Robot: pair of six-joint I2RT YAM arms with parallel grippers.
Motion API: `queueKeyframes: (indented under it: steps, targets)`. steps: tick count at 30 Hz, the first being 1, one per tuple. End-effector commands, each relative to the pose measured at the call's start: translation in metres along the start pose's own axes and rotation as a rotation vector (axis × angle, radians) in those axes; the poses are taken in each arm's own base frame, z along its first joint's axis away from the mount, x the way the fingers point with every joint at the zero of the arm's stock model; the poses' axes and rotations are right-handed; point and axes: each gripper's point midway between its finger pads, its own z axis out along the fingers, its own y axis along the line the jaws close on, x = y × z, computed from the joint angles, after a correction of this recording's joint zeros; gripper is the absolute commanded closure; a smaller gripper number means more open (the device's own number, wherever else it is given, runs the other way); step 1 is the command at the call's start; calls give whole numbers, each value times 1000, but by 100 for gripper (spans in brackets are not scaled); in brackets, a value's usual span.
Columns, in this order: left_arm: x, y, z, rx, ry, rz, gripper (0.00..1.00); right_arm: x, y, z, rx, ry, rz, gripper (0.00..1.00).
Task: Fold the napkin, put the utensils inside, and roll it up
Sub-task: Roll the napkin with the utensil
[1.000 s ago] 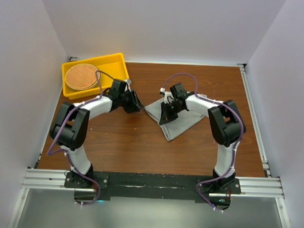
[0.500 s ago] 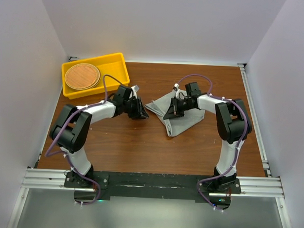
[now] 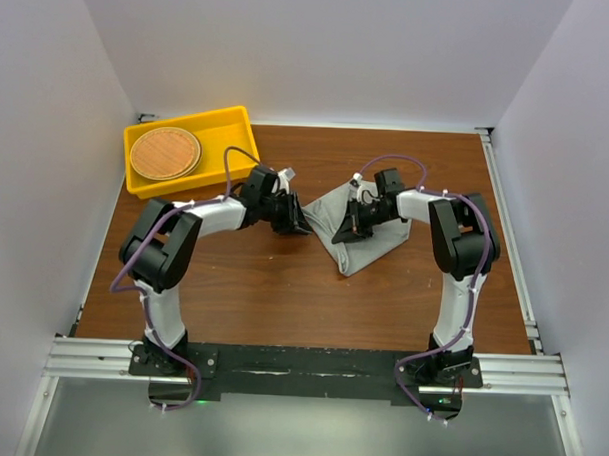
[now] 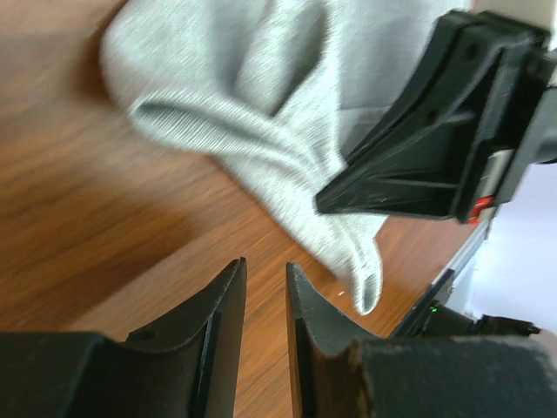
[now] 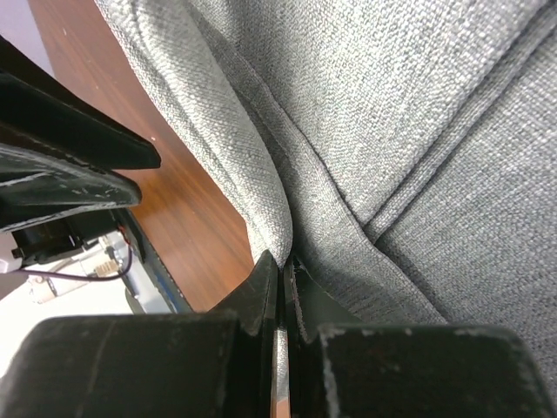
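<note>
Left gripper [image 3: 295, 221] now moved right beside the napkin [image 3: 372, 246] edge, jaws narrowed yet slightly apart and empty, right gripper [image 3: 347, 227] pinched closed on a napkin fold

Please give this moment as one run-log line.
phase: folding | right gripper: shut on napkin fold | left gripper: narrowly open, empty, near napkin | utensils: unseen

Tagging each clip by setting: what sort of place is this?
Probably a lab robot cell, not a home: plain white walls box in a wooden table, and the left arm and right arm are bolted to an aluminium rail.
</note>
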Motion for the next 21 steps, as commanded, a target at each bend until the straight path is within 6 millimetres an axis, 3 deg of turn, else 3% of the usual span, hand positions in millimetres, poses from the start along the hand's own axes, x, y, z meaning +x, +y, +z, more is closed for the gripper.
queueKeyframes:
  steps: [1,8,13,21]
  targets:
    - [-21,-42,8,167,-28,42,71,2,-26,-1,122,28,-26,100]
    - [-22,-51,31,237,-8,-6,74,-8,-32,-7,186,36,-72,100]
    - [-31,-53,42,274,-27,-21,78,-1,-39,-6,202,75,-73,100]
    - [-36,-36,64,236,-39,-73,81,2,-42,-10,237,91,-86,100]
